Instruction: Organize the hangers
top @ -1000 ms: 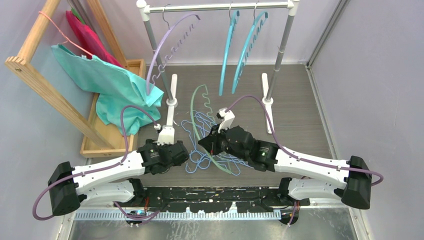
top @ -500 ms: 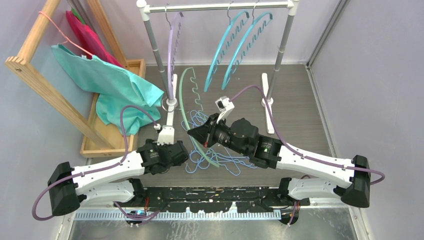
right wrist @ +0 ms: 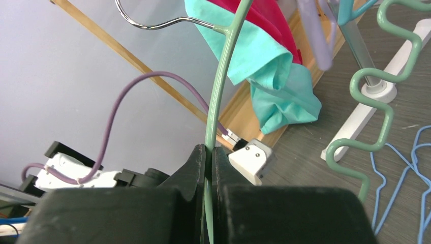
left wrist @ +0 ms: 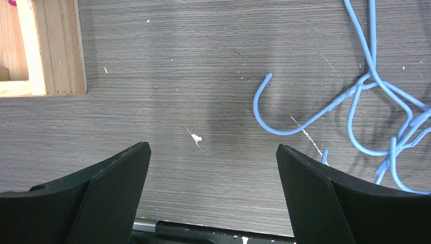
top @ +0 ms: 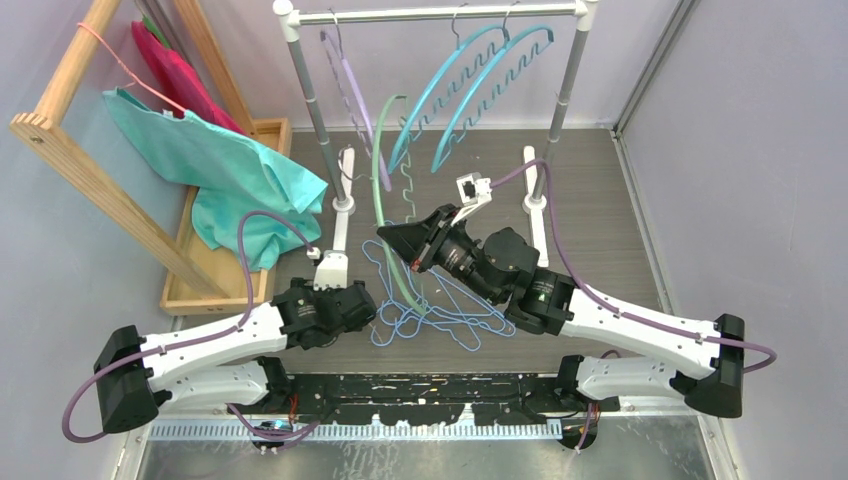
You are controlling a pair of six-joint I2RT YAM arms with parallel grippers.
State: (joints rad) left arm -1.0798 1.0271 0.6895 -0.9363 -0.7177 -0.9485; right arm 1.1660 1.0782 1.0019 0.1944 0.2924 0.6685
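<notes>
1. Hangers (top: 440, 60) first: we count three already up on the rail (top: 430, 14), a purple hanger (top: 350, 90) toward its left end and two teal hangers (top: 500, 45) toward its right end.
2. Now the action: the right gripper (right wrist: 208, 162) has its fingers pressed tight on the arched shoulder of the green hanger (right wrist: 218, 91), pinching the thin bar between them.
3. We see that green hanger held up below the rail, between the purple one and the teal pair, its silver hook free in the air and not yet over the rail.
4. Down on the table (left wrist: 152, 76), in front of the rail's feet, light-blue wire hangers (top: 440, 320) lie in a tangle; they overlap so much that we can't count them reliably.
5. Over to the left gripper (left wrist: 213, 150): fingers spread wide, nothing between them, hovering above bare table beside the left edge of that blue tangle.
6. Our read on progress: roughly a third done. The green hook needs landing on the rail, then the whole blue pile has to be untangled and hung.
</notes>
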